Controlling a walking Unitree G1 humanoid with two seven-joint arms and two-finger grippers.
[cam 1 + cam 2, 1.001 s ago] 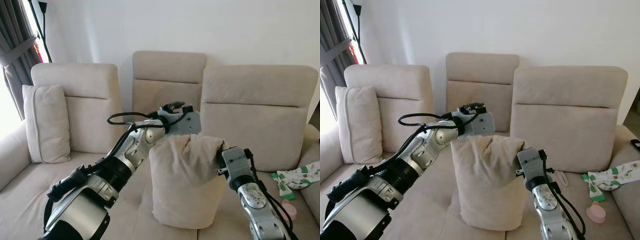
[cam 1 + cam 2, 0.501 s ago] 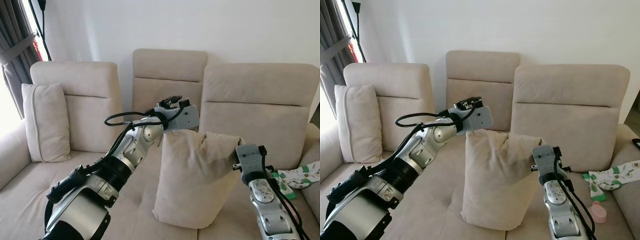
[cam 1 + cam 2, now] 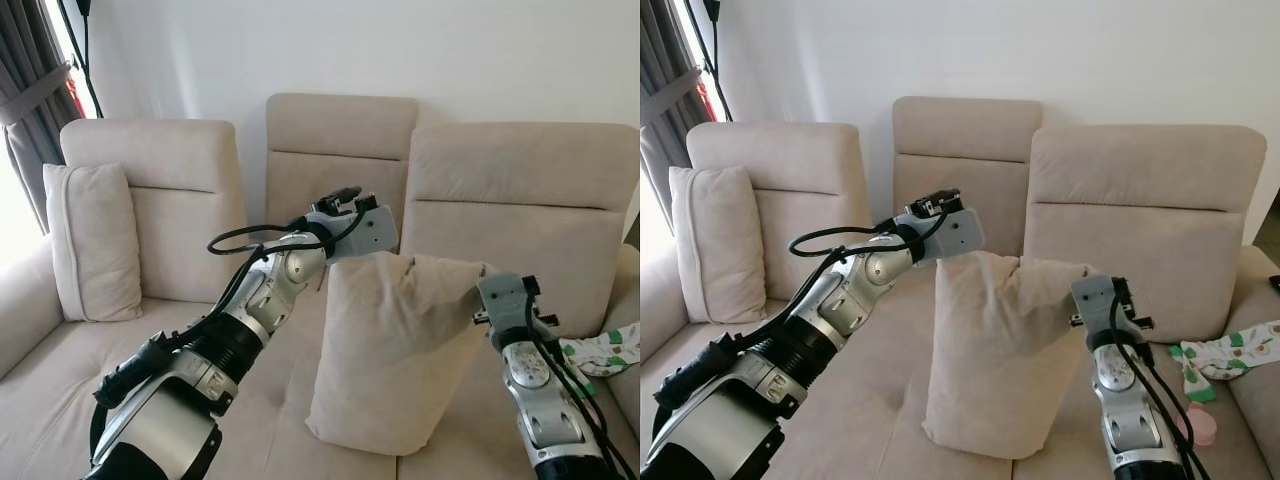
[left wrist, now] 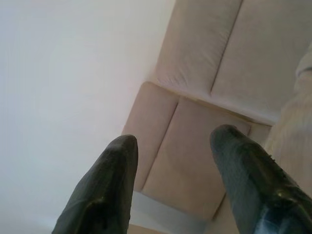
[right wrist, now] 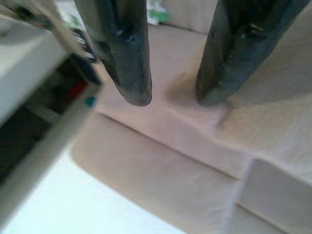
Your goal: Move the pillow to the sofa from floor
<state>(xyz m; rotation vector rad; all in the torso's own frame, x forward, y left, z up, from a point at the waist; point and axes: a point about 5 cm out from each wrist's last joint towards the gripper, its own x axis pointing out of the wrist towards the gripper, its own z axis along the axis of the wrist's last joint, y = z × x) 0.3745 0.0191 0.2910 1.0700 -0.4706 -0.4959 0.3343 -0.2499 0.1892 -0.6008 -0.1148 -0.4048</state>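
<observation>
The pillow (image 3: 395, 350) now stands upright on the sofa (image 3: 510, 190) seat, at about 6 o'clock in the head views, below the middle backrest. A second ago both grippers pinched its top corners and the top was bunched; since then it has shifted toward 3 o'clock and its top has spread wider. The left gripper (image 4: 170, 146) has let go — its fingers (image 4: 109, 185) stand apart with nothing between them, pointing up at the backrest and wall. The right gripper (image 5: 173, 95) is also spread, one fingertip touching pillow fabric. By my judgement the placing is nearly done; the pillow still has to be pushed back against the backrest. The gripper's own body hides the right fingers in the head views. Near 3 o'clock a patterned cloth (image 3: 600, 352) is cut off by the frame edge.
</observation>
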